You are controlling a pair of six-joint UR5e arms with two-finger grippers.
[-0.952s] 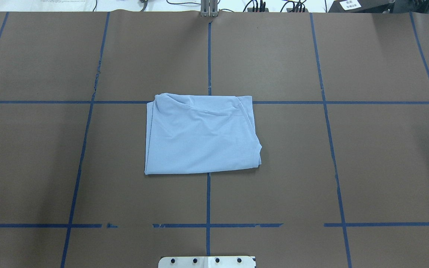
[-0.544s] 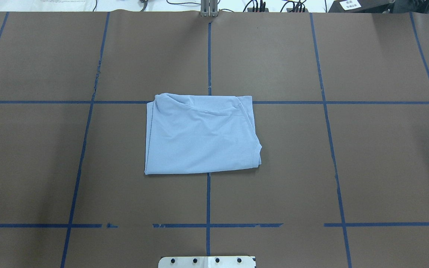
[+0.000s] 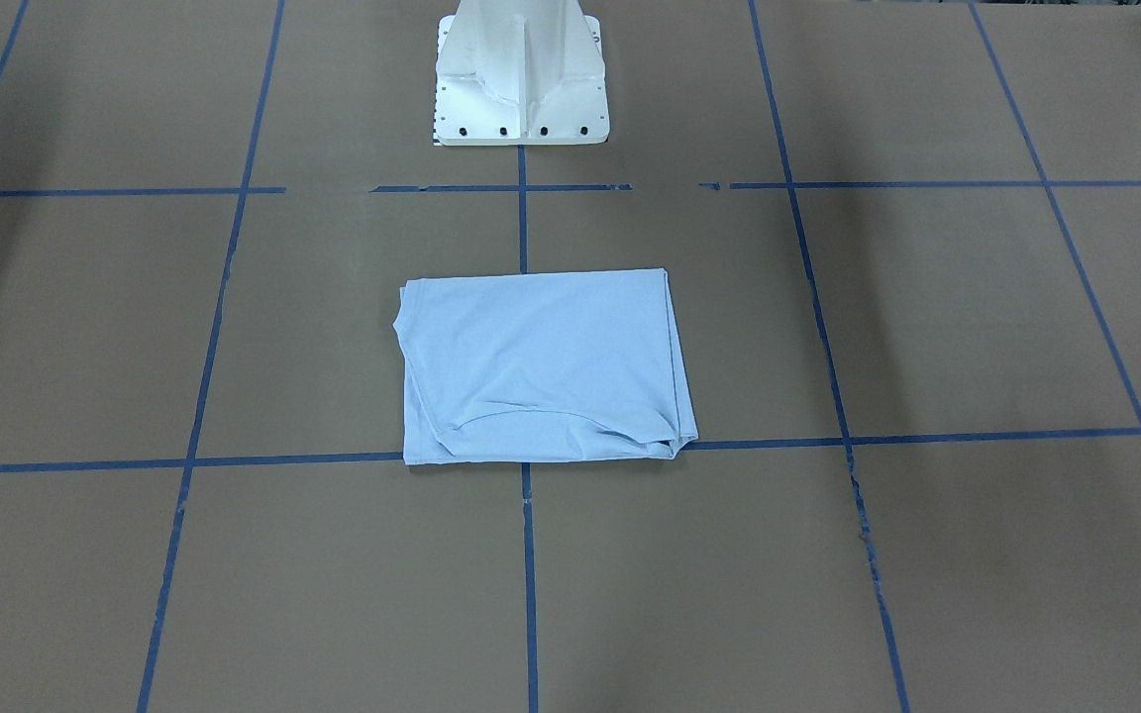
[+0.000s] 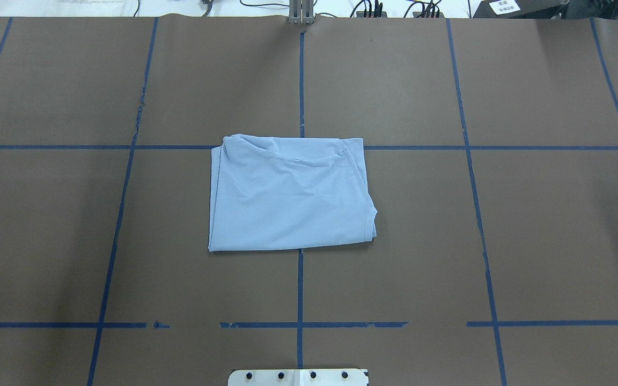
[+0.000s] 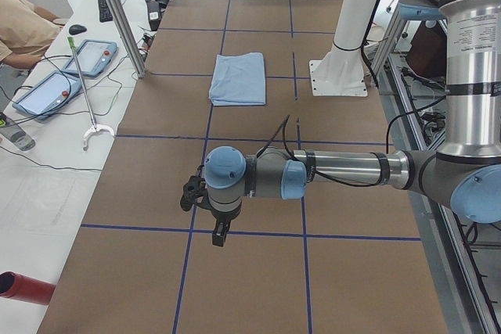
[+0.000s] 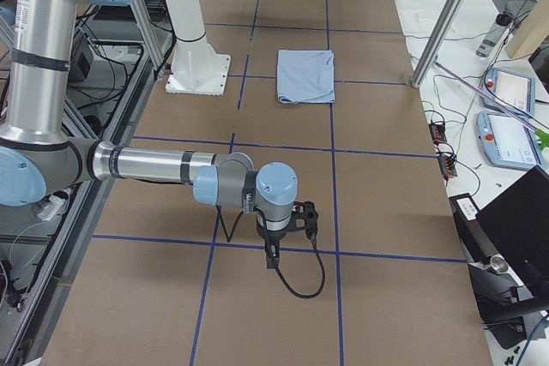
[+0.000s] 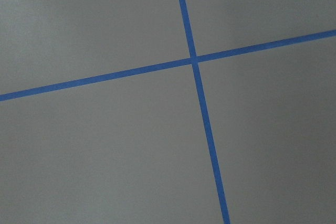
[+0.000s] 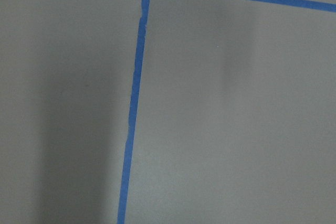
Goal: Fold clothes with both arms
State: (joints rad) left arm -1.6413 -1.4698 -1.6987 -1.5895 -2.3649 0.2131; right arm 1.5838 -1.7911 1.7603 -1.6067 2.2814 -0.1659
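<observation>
Folded T-shirt flat on table, just in front of pedestal base. Left gripper and right gripper well apart from base, on opposite sides; whether jaws are apart or together cannot be told.

Left claw showed only from the side, so whether it was parted or shut could not be told, and it was the same for the right claw. White pedestal ran off the top edge. Folded T-shirt hid its inner layers.
</observation>
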